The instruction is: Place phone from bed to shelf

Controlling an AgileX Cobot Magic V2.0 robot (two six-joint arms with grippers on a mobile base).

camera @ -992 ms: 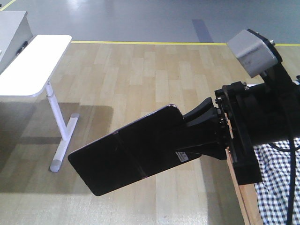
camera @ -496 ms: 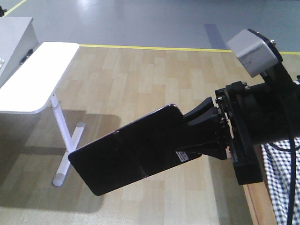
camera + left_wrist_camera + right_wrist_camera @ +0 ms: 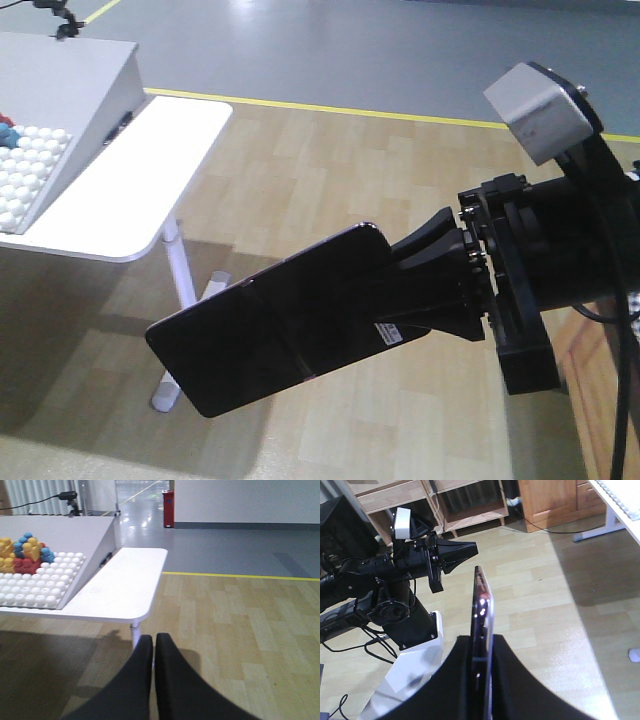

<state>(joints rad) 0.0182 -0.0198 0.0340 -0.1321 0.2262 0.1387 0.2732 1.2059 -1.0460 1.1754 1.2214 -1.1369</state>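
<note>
R hand clamped on phone (end grip); L hand closed, empty.

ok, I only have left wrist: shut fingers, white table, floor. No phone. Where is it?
Observer: The right gripper is shut on the phone, which is held out over the wood floor in the front view.
Operator: Grip square?
Observer: In the right wrist view the phone stands edge-on between the two fingers, with much of its length sticking out past them.
Operator: Shelf in sight anywhere?
Observer: Only in the right wrist view. The shelf, made of pale boards, is at the top of that picture, beyond the left arm.
</note>
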